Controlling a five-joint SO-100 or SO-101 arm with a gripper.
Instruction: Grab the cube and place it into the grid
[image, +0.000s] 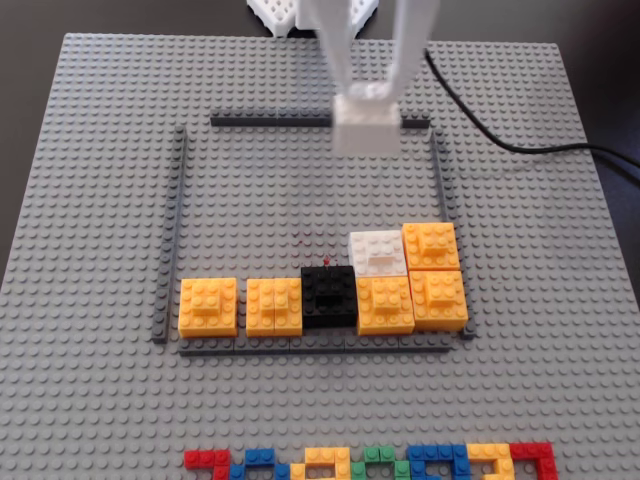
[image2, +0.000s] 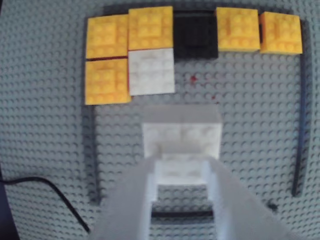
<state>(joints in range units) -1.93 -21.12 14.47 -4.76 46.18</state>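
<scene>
My white gripper (image: 367, 100) is shut on a white cube (image: 365, 128) by its raised top brick and holds it over the far part of the grid (image: 260, 200), near the far dark strip (image: 270, 120). In the wrist view the gripper (image2: 181, 167) grips the cube (image2: 181, 132) above bare grey studs. A second white cube (image: 378, 252) sits in the grid among the orange blocks; it also shows in the wrist view (image2: 151, 72).
Orange blocks (image: 208, 306) and a black block (image: 329, 295) line the grid's near edge. A row of multicoloured bricks (image: 370, 463) lies at the front. A black cable (image: 520, 148) runs at the far right.
</scene>
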